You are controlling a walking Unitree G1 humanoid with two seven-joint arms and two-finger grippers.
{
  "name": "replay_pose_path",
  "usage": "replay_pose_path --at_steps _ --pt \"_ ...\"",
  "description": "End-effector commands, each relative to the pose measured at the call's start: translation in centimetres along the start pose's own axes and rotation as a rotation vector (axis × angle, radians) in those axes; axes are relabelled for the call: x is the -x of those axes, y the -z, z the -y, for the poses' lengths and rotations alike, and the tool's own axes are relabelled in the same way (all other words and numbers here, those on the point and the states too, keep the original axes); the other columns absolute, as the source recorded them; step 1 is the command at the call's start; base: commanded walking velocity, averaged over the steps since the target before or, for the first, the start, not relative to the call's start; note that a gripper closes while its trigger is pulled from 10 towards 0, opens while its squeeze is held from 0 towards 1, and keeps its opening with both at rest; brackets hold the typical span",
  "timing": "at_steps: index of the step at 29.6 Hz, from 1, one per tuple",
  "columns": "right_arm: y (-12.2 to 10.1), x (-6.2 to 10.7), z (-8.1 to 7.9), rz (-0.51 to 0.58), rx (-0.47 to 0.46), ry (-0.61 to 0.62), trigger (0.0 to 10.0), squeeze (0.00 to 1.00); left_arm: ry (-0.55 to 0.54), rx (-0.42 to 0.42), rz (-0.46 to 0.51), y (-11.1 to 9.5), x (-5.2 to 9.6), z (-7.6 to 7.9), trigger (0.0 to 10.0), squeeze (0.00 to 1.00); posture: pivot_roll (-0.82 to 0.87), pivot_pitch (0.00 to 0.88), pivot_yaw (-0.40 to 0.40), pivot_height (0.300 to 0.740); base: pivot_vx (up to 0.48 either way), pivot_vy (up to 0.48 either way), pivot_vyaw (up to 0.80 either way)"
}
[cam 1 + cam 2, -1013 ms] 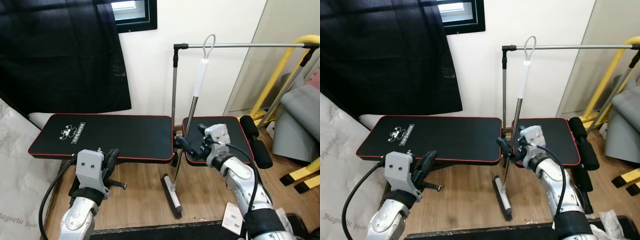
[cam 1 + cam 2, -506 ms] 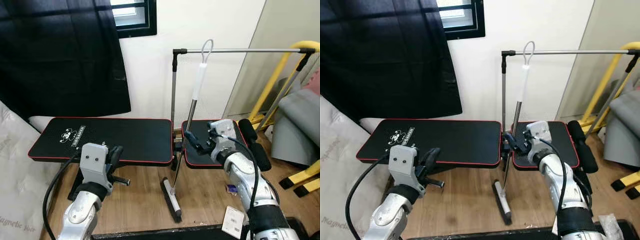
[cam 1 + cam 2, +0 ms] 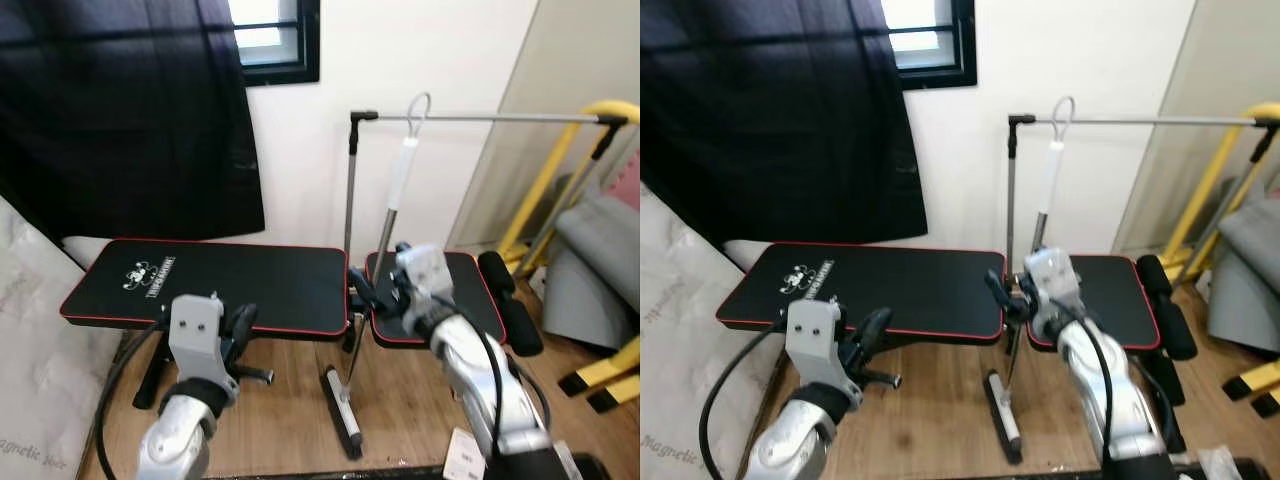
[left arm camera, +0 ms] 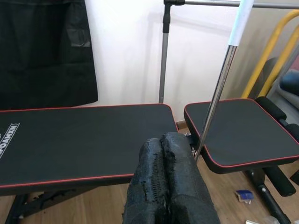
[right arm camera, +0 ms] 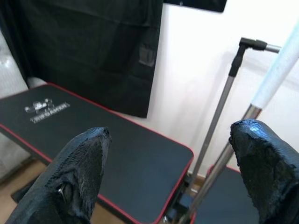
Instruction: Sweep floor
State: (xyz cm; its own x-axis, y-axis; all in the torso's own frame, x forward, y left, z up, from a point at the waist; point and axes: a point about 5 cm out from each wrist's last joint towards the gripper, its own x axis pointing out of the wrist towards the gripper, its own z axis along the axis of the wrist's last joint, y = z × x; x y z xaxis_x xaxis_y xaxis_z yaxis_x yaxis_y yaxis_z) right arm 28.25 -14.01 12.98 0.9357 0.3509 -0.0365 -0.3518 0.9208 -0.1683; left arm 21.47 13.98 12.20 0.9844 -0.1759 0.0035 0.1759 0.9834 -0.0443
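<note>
My right gripper point(image 3: 372, 297) spread wide, holding nothing, right at broom point(image 3: 372, 268) shaft; broom leans against rail point(image 3: 480, 118), head on floor between bench pads point(image 3: 210, 278); left gripper point(image 3: 240, 325) pressed shut, empty, low near left; bring shaft squarely between fingers point(image 5: 79, 172) before closing, then lift broom clear.

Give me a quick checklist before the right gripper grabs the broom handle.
1. Right gripper open: ok.
2. Broom handle between its fingers: not ok, it stands near one finger, not centred.
3. Broom leaning against the rack bar: ok.
4. Broom head resting on the wooden floor: ok.
5. Left gripper shut, off the broom: ok.
6. Weight bench close behind the handle: not ok, tight space.
</note>
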Motion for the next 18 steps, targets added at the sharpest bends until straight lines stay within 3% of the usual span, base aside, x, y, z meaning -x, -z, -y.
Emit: replay_pose_path --at_steps 1,7,9,14,18 --pt "-0.23 -0.03 -0.03 0.001 0.017 0.002 10.0 0.0 -0.091 0.003 -0.003 0.02 -0.14 -0.38 10.0 0.0 -0.1 0.0 -0.017 0.74 0.0 0.0 0.0" --pt "-0.32 -0.23 0.04 -0.007 0.023 0.008 10.0 0.0 -0.096 0.005 -0.007 -0.06 -0.53 -0.47 10.0 0.0 -0.1 0.0 -0.017 0.74 0.0 0.0 -0.19" --pt "-0.32 -0.27 0.05 -0.011 0.026 0.012 10.0 0.0 -0.097 0.003 -0.008 -0.1 -0.63 -0.49 10.0 0.0 -0.1 0.0 -0.016 0.74 0.0 0.274 -0.8" --pt "-0.49 -0.28 0.09 -0.012 0.031 0.026 10.0 0.0 -0.103 -0.002 -0.013 -0.18 -0.77 -0.56 10.0 0.0 -0.1 0.0 -0.015 0.74 0.0 0.322 0.0" --pt "-0.61 -0.43 0.27 -0.016 0.025 0.035 10.0 0.0 -0.105 -0.007 -0.015 -0.22 -0.78 -0.53 10.0 0.0 -0.1 0.0 -0.013 0.74 0.0 0.326 -0.8"
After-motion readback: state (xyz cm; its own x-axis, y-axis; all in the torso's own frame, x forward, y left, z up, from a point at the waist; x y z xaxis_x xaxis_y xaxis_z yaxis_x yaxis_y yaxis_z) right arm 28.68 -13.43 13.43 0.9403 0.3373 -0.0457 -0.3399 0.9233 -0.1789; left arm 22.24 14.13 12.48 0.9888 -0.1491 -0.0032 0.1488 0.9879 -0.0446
